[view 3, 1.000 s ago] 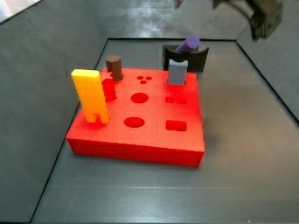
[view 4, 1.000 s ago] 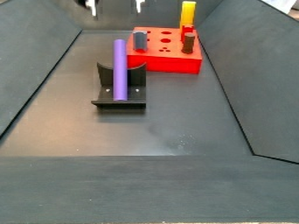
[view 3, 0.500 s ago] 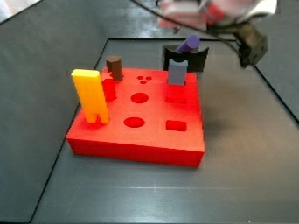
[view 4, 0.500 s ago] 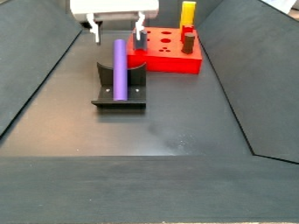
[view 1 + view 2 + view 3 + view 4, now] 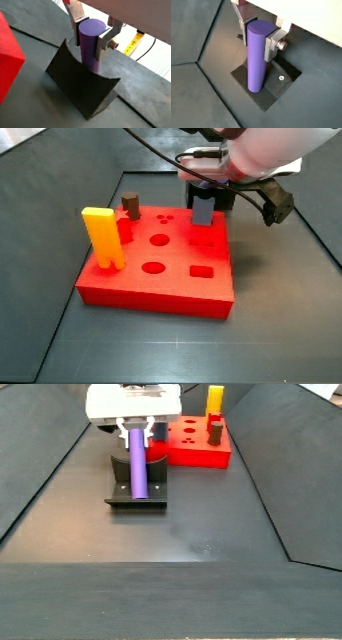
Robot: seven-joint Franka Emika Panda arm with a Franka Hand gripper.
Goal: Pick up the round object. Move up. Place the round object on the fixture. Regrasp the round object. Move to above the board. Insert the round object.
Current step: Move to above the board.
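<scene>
The round object, a long purple rod (image 5: 136,464), leans in the fixture (image 5: 138,494), a dark bracket on a base plate. My gripper (image 5: 136,426) is down over the rod's top end. In both wrist views the silver fingers (image 5: 105,44) (image 5: 271,44) press the rod (image 5: 89,47) (image 5: 256,60) from both sides, so the gripper (image 5: 91,36) (image 5: 256,31) is shut on it. The rod's foot rests on the fixture (image 5: 80,87) (image 5: 272,89). The red board (image 5: 160,268) (image 5: 195,446) lies beyond the fixture. In a side view the gripper (image 5: 214,190) hides the rod.
On the board stand a yellow block (image 5: 102,236) (image 5: 215,398), a short brown peg (image 5: 131,205) and a blue-grey notched peg (image 5: 202,210). Round and square holes (image 5: 155,269) show in its top. Dark sloped walls (image 5: 54,464) bound the floor on both sides.
The gripper has come down from above onto the rod's top; its fingers now clamp the rod. Rod, fixture and board have not moved.
</scene>
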